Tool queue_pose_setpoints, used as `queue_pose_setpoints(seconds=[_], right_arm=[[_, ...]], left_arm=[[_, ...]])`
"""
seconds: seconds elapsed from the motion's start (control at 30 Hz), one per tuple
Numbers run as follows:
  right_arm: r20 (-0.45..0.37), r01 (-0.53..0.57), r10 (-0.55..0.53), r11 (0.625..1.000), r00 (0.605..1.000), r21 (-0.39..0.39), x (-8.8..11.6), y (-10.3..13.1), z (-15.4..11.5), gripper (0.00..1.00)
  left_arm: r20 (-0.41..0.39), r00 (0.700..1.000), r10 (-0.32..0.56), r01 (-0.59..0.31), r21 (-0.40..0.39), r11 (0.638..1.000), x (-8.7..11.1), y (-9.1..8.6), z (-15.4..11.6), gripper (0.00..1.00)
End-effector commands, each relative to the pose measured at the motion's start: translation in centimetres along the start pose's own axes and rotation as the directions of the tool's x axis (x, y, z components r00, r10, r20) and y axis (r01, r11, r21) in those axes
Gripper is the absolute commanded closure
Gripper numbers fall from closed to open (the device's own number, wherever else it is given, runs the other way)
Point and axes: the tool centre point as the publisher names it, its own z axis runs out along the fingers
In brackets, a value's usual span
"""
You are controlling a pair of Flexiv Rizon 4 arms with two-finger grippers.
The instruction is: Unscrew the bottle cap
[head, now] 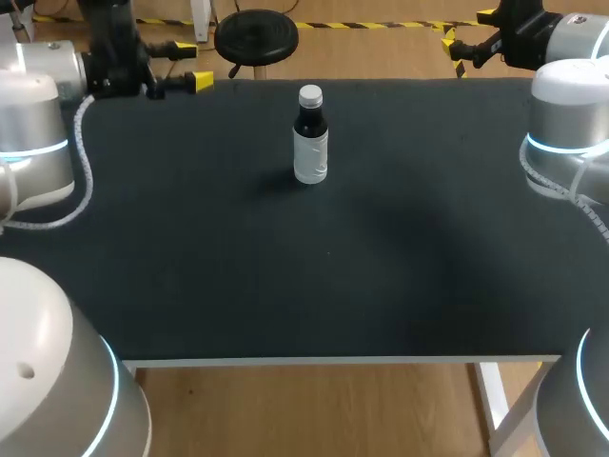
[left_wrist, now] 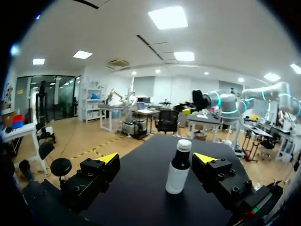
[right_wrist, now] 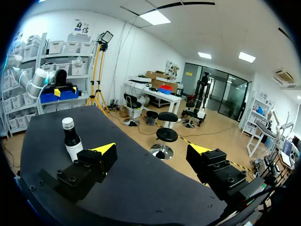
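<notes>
My left pincer point(left_wrist: 156, 158) and right pincer point(right_wrist: 151, 149) both gape empty; I'd steady the small, probably light, tippy bottle point(head: 311, 148) by its body and pinch the cap point(head: 310, 95).

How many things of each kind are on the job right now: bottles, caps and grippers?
bottle: 1, standing upright on the table
cap: 1, on the bottle
Grippers: 2, the left gripper and the right gripper, both open and holding nothing
Total: 4
</notes>
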Motion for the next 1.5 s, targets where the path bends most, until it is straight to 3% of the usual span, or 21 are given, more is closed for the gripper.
queue_pose_setpoints(seconds=[0.03,0.37,0.9,1.17,1.5], right_arm=[[0.0,0.0,0.0,1.0,1.0,0.0,0.0,0.0,0.0,0.0],[0.0,0.0,0.0,1.0,1.0,0.0,0.0,0.0,0.0,0.0],[0.0,0.0,0.0,1.0,1.0,0.0,0.0,0.0,0.0,0.0],[0.0,0.0,0.0,1.0,1.0,0.0,0.0,0.0,0.0,0.0],[0.0,0.0,0.0,1.0,1.0,0.0,0.0,0.0,0.0,0.0]], left_arm=[[-0.291,0.95,0.11,-0.069,0.147,0.987,-0.7,1.3,0.5,0.0],[-0.406,0.903,0.138,-0.054,0.211,0.976,0.5,2.6,2.3,0.0],[-0.527,0.849,0.038,0.059,0.166,0.984,2.1,5.8,9.1,0.0],[-0.561,0.826,0.042,0.032,0.122,0.992,2.9,6.1,11.7,0.0],[-0.597,0.8,0.057,0.02,0.121,0.992,3.8,5.7,13.5,0.0]])
